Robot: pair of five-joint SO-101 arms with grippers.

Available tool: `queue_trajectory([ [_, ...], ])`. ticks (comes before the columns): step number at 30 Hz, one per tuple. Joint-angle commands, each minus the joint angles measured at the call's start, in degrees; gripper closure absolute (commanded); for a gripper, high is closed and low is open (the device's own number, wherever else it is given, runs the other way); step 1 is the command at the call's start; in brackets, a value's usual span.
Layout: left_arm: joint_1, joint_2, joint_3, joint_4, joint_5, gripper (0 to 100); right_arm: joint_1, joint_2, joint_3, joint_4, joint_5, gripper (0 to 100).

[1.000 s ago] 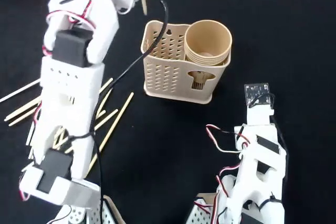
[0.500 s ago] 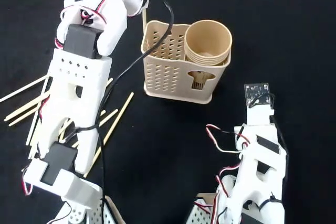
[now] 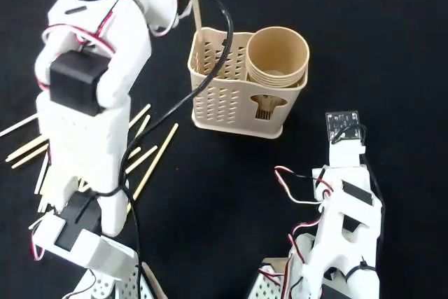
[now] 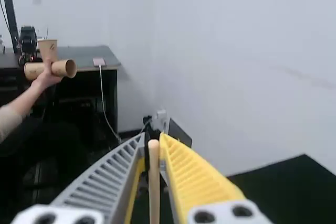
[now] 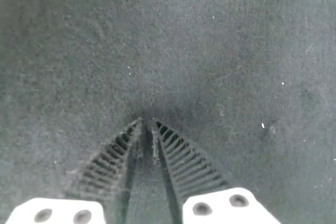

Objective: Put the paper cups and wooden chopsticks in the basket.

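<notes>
- Chopstick (image 3: pixel 197 10) in the high view stands close to upright, its long axis running 12 to 6. Its lower end is right at the rim of the basket (image 3: pixel 231 106), at the 11 o'clock corner. I cannot tell whether it touches the rim or has already entered. The open left compartment lies toward 5 o'clock from that end, so the drop, as I judge it, turns on a small shift that way before letting go.
- Same view: the left arm (image 3: pixel 91 103) rears high along the 9 o'clock side of the basket and is plainly the nearer one. Cups (image 3: pixel 277 54) sit stacked in the right compartment. Loose chopsticks (image 3: pixel 155 155) lie on the table (image 3: pixel 392 47) at 8 o'clock of the basket, partly under that arm, mostly pointing 1 to 7. The right arm (image 3: pixel 346 208) is folded low at 5 o'clock of the basket, well apart from the sticks.
- Left wrist view: the left gripper (image 4: pixel 153 137) is clenched on the chopstick (image 4: pixel 153 187). The stick runs along the length of the jaws, its end about level with the fingertips (the camera looks out at a room wall, not down at the basket).
- Right wrist view: the right gripper (image 5: pixel 147 124) is closed on nothing. Its tips point at bare table (image 5: pixel 236 51); whether they rest on it, I cannot tell.
</notes>
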Motion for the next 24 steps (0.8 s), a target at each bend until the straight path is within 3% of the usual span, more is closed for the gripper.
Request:
queue_trajectory([
  [1,0.0,0.3,-1.9,6.8,-0.2,97,0.3,-1.2,-0.9,-0.6,-0.6,97.9],
  [7,-1.8,4.1,6.8,5.9,0.2,97,0.3,-1.2,-0.9,-0.6,-0.6,97.9],
  [15,-2.0,6.2,8.2,2.9,0.3,97,0.3,-1.2,-0.9,-0.6,-0.6,98.0],
  [17,-1.2,6.4,8.0,6.0,-0.1,96,0.3,-1.2,-0.9,-0.6,-0.6,98.0],
  [22,-0.4,6.1,8.0,14.8,0.1,80,0.3,-1.2,-0.9,-0.6,-0.6,98.0],
  [24,-0.8,6.0,7.9,18.0,-0.2,78,0.3,-1.2,-0.9,-0.6,-0.6,98.0],
])
